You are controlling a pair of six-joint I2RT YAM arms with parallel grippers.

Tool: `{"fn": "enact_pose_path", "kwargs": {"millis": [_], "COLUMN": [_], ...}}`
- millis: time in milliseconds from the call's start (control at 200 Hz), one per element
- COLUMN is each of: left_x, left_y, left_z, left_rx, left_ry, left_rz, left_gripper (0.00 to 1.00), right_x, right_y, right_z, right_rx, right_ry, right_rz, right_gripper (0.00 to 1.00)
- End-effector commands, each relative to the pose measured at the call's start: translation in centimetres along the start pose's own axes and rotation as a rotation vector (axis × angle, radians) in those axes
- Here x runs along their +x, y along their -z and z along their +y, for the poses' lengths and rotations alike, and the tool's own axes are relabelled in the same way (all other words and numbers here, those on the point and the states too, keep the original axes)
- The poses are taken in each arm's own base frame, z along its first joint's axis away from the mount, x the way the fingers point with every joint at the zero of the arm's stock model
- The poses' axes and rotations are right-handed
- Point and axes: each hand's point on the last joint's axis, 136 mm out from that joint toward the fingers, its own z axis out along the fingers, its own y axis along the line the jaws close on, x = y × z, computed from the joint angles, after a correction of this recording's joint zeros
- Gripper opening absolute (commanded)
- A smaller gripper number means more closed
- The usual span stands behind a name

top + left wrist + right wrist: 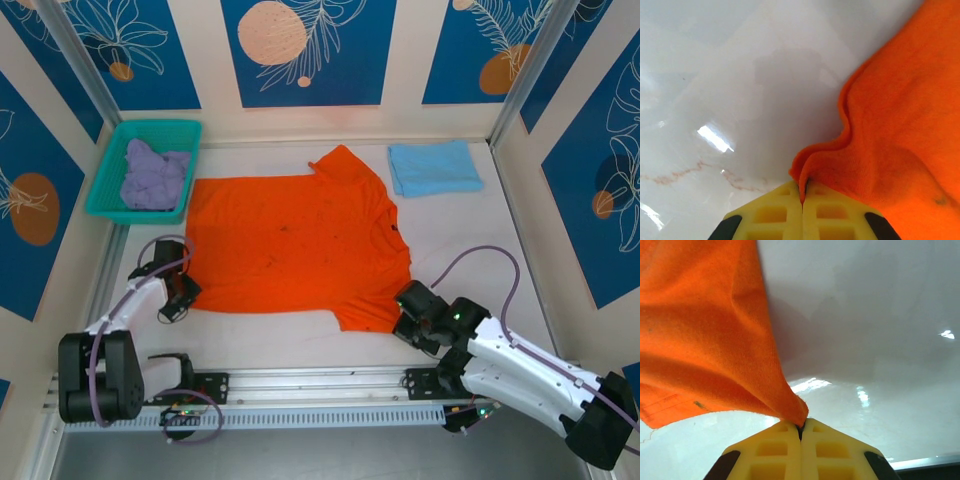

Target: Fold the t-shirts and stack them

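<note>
Your left gripper (801,192) and right gripper (801,429) clench the orange shirt (290,240) along its side toward the near edge of the tabletop (460,240); lift both evenly, cloth taut.

This is looking like a robotics lab's test cell rather than a home. A glossy white marble-veined tabletop (470,230) is sitting boxed in by cream wall panels printed with dark blue leaf-and-circle designs (340,60), and silver aluminium-profile posts (85,62) are framing the corners. Along the near edge a slotted silver aluminium rail (320,385) is carrying two bolted black-and-white robot arms, left (130,305) and right (520,365), with purple cables (480,249) looping off them. A bright orange cloth t-shirt (290,245) is lying spread between them, and a teal plastic mesh basket (160,124) is standing in the far left corner.
</note>
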Motion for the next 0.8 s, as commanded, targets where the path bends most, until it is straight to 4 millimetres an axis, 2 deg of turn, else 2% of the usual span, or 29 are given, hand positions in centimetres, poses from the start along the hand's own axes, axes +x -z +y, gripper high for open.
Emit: {"fn": "enact_pose_path", "kwargs": {"millis": [0, 120, 180, 295, 425, 605, 795], "left_x": [1.3, 0.4, -0.3, -2.3, -5.1, -7.9, -10.5], "left_y": [0.9, 2.0, 2.6, 3.7, 4.8, 4.2, 2.8], "left_z": [0.2, -0.5, -1.2, -2.9, -4.5, -7.0, -9.4], "left_rx": [0.021, 0.049, 0.059, 0.081, 0.068, 0.032, 0.0], "left_ry": [-0.015, -0.017, -0.015, -0.005, 0.017, 0.037, 0.057], "left_rz": [0.022, -0.006, -0.018, -0.046, -0.092, -0.076, -0.057], "left_gripper": [0.0, 0.0, 0.0, 0.0, 0.0, 0.0, 0.01], "right_x": [-0.8, -2.3, -3.4, -5.8, -9.3, -15.4, -21.0], "right_y": [1.3, 2.7, 3.9, 5.5, 6.3, 5.6, 1.7], "right_z": [0.7, 3.7, 5.7, 9.9, 14.2, 18.1, 20.5], "right_rx": [-0.018, -0.071, -0.089, -0.111, -0.136, -0.112, -0.099], "right_ry": [0.008, 0.069, 0.109, 0.178, 0.208, 0.191, 0.129], "right_rz": [-0.049, -0.099, -0.135, -0.18, -0.216, -0.236, -0.138], "right_gripper": [0.0, 0.0, 0.0, 0.0, 0.0, 0.0, 0.0]}}
